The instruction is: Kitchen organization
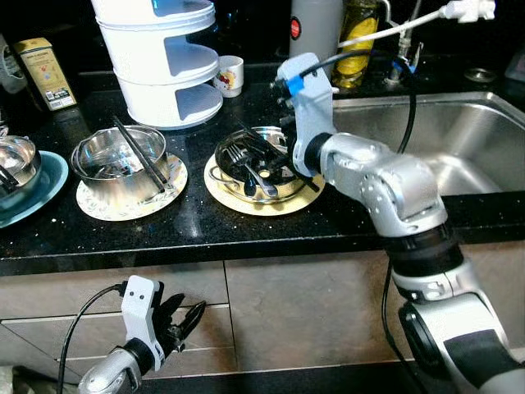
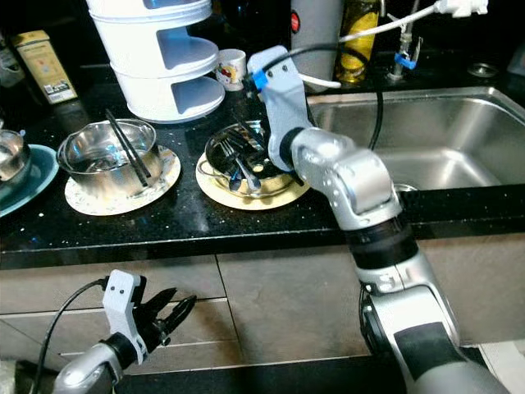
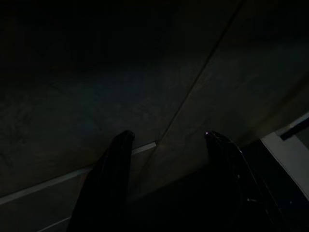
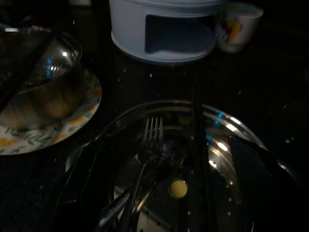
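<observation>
Right wrist view, fork (image 4: 150, 140) between open right tool (image 4: 169, 188) fingers

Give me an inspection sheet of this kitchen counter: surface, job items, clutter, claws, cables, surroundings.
Surface: black speckled countertop, wet-looking shine, no spills made out.
Job's things: steel pan on a yellow plate, holding a fork and other utensils; steel bowl with black chopsticks on a floral plate.
Clutter: white tiered rack, small printed cup, yellow box, another steel bowl on a teal plate.
Grippers: right claw open over the pan; left claw open, idle below the counter edge.
Cables: black cable along the right arm; white cable above the sink.
Surroundings: steel sink, tiled cabinet fronts below.
</observation>
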Available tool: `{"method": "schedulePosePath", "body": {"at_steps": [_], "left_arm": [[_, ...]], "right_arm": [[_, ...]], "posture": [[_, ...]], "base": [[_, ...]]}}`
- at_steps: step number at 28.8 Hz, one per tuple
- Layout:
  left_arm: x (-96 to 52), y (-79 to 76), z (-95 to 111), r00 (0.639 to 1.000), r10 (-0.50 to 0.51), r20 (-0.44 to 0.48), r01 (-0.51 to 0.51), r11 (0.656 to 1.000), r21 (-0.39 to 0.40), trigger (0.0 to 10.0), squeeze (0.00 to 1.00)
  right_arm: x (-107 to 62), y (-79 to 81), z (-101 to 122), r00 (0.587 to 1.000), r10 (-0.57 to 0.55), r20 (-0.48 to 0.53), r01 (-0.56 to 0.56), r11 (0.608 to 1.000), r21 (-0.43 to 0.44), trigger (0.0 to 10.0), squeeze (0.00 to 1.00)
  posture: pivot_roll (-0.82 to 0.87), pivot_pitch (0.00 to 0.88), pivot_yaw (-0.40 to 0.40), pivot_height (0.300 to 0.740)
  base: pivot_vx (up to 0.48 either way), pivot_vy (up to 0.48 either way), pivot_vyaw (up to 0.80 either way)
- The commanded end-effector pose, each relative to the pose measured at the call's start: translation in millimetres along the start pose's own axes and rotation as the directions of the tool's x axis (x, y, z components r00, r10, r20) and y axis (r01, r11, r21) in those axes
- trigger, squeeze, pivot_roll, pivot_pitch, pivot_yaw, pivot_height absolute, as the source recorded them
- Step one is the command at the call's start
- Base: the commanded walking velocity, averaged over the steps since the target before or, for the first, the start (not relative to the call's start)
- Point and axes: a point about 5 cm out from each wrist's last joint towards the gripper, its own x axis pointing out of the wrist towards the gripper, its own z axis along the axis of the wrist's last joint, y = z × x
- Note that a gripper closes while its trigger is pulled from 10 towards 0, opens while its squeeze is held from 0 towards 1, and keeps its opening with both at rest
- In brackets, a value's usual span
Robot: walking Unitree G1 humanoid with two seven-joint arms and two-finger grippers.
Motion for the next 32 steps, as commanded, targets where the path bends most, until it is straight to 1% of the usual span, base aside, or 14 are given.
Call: {"method": "schedulePosePath", "body": {"at_steps": [1,6,10,11,17,20,22,23,24,26,27,30,31,32], "left_arm": [[-0.9,4.1,-1,1.0,0.019,-0.008,-0.018,1.0,0.016,10.0,0.0],[0.2,1.5,0,1.0,0.024,0.004,-0.024,1.0,0.014,10.0,0.0],[-1.6,-1.5,-2,1.0,0.025,0.003,-0.025,1.0,0.008,10.0,0.0],[-1.6,-1.5,-2,1.0,0.025,0.003,-0.025,1.0,0.008,10.0,0.0],[-2.7,-4.5,-1,1.0,0.028,0.012,-0.028,1.0,0.005,10.0,0.0],[-2.7,-5.0,-1,1.0,0.027,0.011,-0.028,1.0,0.005,10.0,0.0],[-3.2,-6.5,-2,1.0,0.023,0.009,-0.023,1.0,0.005,10.0,0.0],[-3.2,-6.5,-2,1.0,0.023,0.009,-0.023,1.0,0.005,10.0,0.0],[-3.2,-6.8,-2,1.0,0.021,0.008,-0.021,1.0,0.005,10.0,0.0],[-2.5,-6.8,-2,1.0,0.018,0.008,-0.018,1.0,0.005,10.0,0.0],[-1.7,-6.0,-2,1.0,0.018,0.009,-0.018,1.0,0.007,10.0,0.0],[-0.9,-4.6,0,1.0,0.02,0.014,-0.02,1.0,0.007,10.0,0.0],[0.0,-3.3,2,1.0,0.021,0.018,-0.022,1.0,0.009,10.0,0.0],[0.6,-2.7,3,1.0,0.022,0.022,-0.022,1.0,0.01,10.0,0.0]], "right_arm": [[4.6,3.8,-3,0.998,0.02,-0.051,-0.02,1.0,-0.001,10.0,0.0],[9.2,4.5,0,0.994,0.03,-0.109,-0.031,1.0,-0.004,10.0,0.0],[12.1,7.1,-7,0.98,0.039,-0.193,-0.041,0.999,-0.009,10.0,0.0],[12.1,7.1,-7,0.98,0.039,-0.193,-0.041,0.999,-0.009,10.0,0.0],[15.8,3.4,-18,0.959,0.027,-0.282,-0.013,0.999,0.053,10.0,0.0],[16.5,1.8,-21,0.956,0.022,-0.291,-0.005,0.998,0.058,10.0,0.0],[17.7,-1.8,-23,0.962,0.009,-0.274,0.017,0.995,0.095,7.5,0.0],[17.7,-1.8,-23,0.962,0.009,-0.274,0.017,0.995,0.095,7.5,0.0],[17.8,-2.4,-24,0.962,0.01,-0.273,0.021,0.994,0.108,7.0,0.0],[18.1,-3.3,-26,0.961,0.007,-0.277,0.026,0.993,0.114,6.7,0.0],[18.1,-3.9,-28,0.958,0.003,-0.285,0.03,0.993,0.113,5.2,0.0],[18.1,-4.7,-29,0.956,-0.001,-0.293,0.035,0.993,0.113,5.0,0.0],[17.9,-6.4,-31,0.952,-0.012,-0.307,0.048,0.993,0.109,4.1,0.0],[17.5,-8.2,-33,0.947,-0.023,-0.32,0.059,0.993,0.105,2.4,0.0]], "posture": [[0.04,0.0,-0.015,0.74],[0.04,0.0,-0.023,0.74],[0.04,0.0,-0.03,0.74],[0.04,0.0,-0.03,0.74],[0.04,0.0,-0.034,0.74],[0.04,0.0,-0.034,0.74],[0.03,0.0,-0.027,0.74],[0.03,0.0,-0.027,0.74],[0.03,0.0,-0.026,0.74],[0.03,0.0,-0.023,0.74],[0.02,0.0,-0.02,0.74],[0.02,0.0,-0.022,0.74],[0.02,0.0,-0.022,0.74],[0.01,0.0,-0.023,0.74]], "base": [[0.0,0.0,0.0],[0.0,0.0,0.0],[0.0,0.0,0.0],[0.0,0.0,0.0],[0.0,0.0,0.0],[0.0,0.0,0.0],[0.0,0.0,0.0],[0.0,0.0,0.0],[0.0,0.0,0.0],[0.0,0.0,0.0],[0.0,0.0,0.0],[0.0,0.0,0.0],[0.0,0.0,0.0],[0.0,0.0,0.0]]}}
